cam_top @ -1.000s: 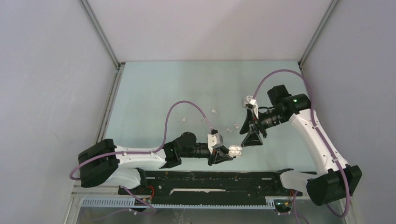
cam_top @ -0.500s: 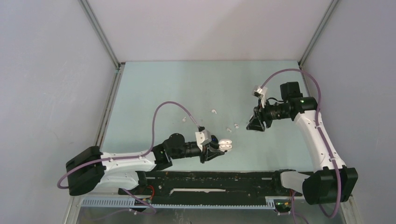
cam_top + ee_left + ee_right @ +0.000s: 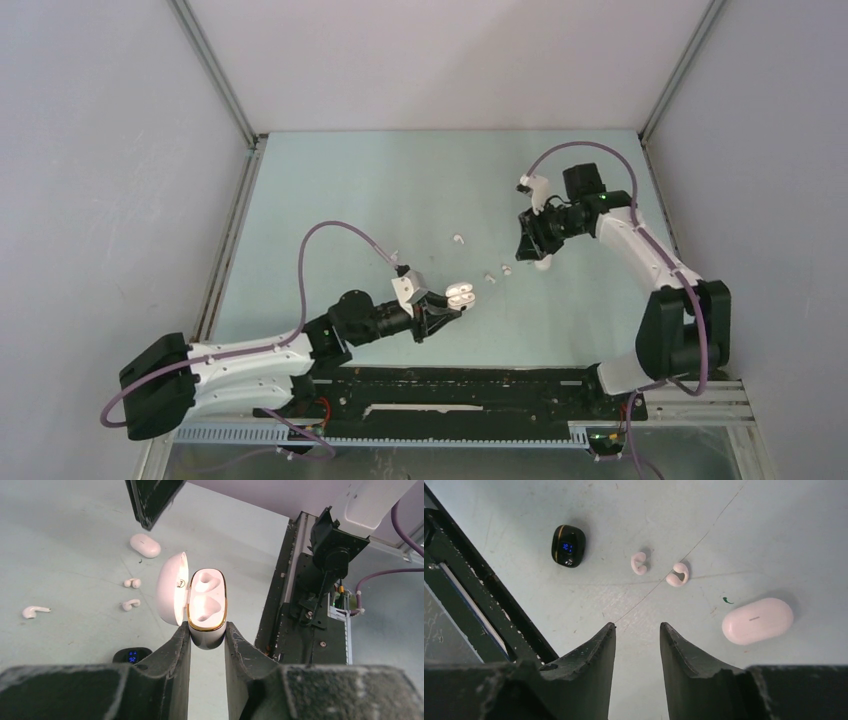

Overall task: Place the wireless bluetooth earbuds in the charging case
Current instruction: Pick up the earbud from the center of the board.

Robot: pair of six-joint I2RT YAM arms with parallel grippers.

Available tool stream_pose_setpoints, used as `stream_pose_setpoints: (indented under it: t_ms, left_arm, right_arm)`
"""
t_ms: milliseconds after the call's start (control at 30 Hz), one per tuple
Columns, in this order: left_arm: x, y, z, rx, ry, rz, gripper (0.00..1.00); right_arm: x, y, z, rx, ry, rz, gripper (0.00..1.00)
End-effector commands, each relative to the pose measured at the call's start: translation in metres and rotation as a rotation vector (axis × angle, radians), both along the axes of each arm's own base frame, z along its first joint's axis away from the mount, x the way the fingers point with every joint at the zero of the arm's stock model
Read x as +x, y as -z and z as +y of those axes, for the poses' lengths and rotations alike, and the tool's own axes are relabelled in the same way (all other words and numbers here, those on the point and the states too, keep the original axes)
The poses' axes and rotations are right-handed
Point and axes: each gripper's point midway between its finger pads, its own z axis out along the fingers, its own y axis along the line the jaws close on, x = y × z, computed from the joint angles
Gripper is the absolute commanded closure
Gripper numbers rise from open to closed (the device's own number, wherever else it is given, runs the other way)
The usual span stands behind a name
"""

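Earbuds lie loose on the counter, just ahead of the right jaws, which stand part open and empty. Left jaws clamp the open case aloft, both pockets bare. A slightly off-centre pinch could flick so small a bud away, or seat it crooked.

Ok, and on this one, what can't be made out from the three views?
- Top external: the earbuds are specks, too small to tell shape.
- Left wrist: the base of the open charging case is hidden between the fingers of the left end effector.
- Left wrist: the black case is partly hidden behind a finger.
- Right wrist: the black case's display digits are too small to read.
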Motion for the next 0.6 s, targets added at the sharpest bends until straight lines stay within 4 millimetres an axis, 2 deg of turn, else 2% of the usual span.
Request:
stream_pose_setpoints:
  t_ms: [0, 300, 567]
  left_arm:
    - [0.011, -0.017, 0.010, -0.059, -0.071, -0.010, 1.00]
    - [0.013, -0.024, 0.019, -0.071, -0.104, 0.000, 1.00]
    - [0.011, -0.030, 0.026, -0.078, -0.116, 0.002, 1.00]
  right_arm:
    - [0.025, 0.006, 0.015, -0.032, 0.007, -0.020, 0.60]
    - [0.071, 0.020, 0.063, -0.110, -0.064, -0.058, 0.61]
    - [0.111, 0.041, 0.105, -0.168, 0.004, 0.011, 0.54]
